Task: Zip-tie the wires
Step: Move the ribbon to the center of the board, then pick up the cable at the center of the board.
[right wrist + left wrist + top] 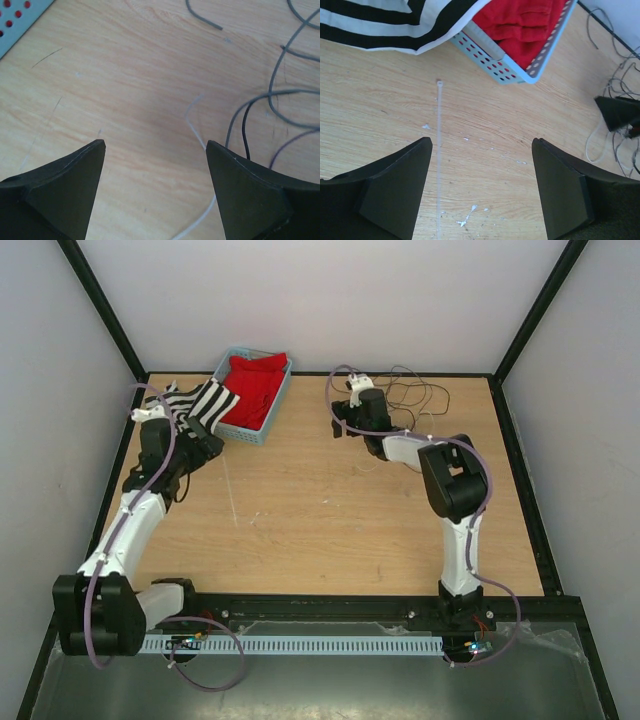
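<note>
My left gripper [480, 144] and right gripper [155, 145] are both wide apart and empty. The zip tie [439, 150] lies flat below the left one. It looks light, thin and slippery, so I'd pinch its middle. The wires [272, 95] curl by the right one.

My two arms match: white link shells between chunky black joint housings, the left arm [130, 525] and right arm [462, 540] each trailed by a looping purple cable [92, 615]. On the wrist cameras I see matte black, wedge-shaped fingers [395, 195].
</note>
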Tool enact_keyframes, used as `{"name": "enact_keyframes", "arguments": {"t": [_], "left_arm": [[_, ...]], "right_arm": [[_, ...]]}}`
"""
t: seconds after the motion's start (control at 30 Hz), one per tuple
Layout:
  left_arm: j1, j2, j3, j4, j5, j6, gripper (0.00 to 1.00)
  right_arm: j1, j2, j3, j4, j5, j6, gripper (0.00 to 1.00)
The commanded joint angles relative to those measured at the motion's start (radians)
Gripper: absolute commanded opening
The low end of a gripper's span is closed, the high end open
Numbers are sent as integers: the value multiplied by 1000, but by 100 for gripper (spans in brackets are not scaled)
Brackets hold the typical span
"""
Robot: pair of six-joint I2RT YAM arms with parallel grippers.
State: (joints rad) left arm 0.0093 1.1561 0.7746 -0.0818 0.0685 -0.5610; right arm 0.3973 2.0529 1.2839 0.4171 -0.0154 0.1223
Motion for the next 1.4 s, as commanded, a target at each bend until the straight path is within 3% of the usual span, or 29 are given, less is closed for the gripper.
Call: {"name": "enact_keyframes", "arguments": {"t": [0.0, 0.13, 0.2, 0.27, 0.3, 0.33, 0.4, 0.53, 0.67, 0.87, 1.07, 1.37], "left_arm": [[-8, -71, 4, -15, 39, 21, 83], [-9, -129, 7, -27, 42, 28, 82], [-15, -153, 9, -31, 48, 32, 81], [-23, -172, 13, -29, 54, 47, 80], [-27, -177, 19, -29, 57, 65, 80], [-30, -181, 29, -29, 64, 83, 80], [-33, -186, 53, -26, 82, 118, 80], [-34, -194, 108, 21, 135, 140, 83], [-35, -186, 154, 159, 236, 109, 98], [-42, -95, 231, 399, 463, 6, 99], [-147, 48, 275, 470, 598, 36, 99], [-407, 180, 167, 641, 508, 281, 99]], "right_arm": [[11, 103, 135, -30, 61, -30, 91], [19, 170, 210, -43, 64, -50, 83], [19, 180, 234, -56, 68, -58, 72], [20, 176, 246, -70, 67, -67, 54], [20, 167, 248, -79, 68, -73, 41], [20, 151, 243, -90, 71, -77, 22], [19, 104, 226, -113, 69, -92, 0], [20, -63, 184, -187, 67, -130, 0], [20, -290, 182, -289, 42, -150, 0], [20, -533, 318, -371, -13, -123, 0], [19, -602, 518, -394, 1, -135, 0], [20, -521, 843, -470, 13, -166, 0]]}}
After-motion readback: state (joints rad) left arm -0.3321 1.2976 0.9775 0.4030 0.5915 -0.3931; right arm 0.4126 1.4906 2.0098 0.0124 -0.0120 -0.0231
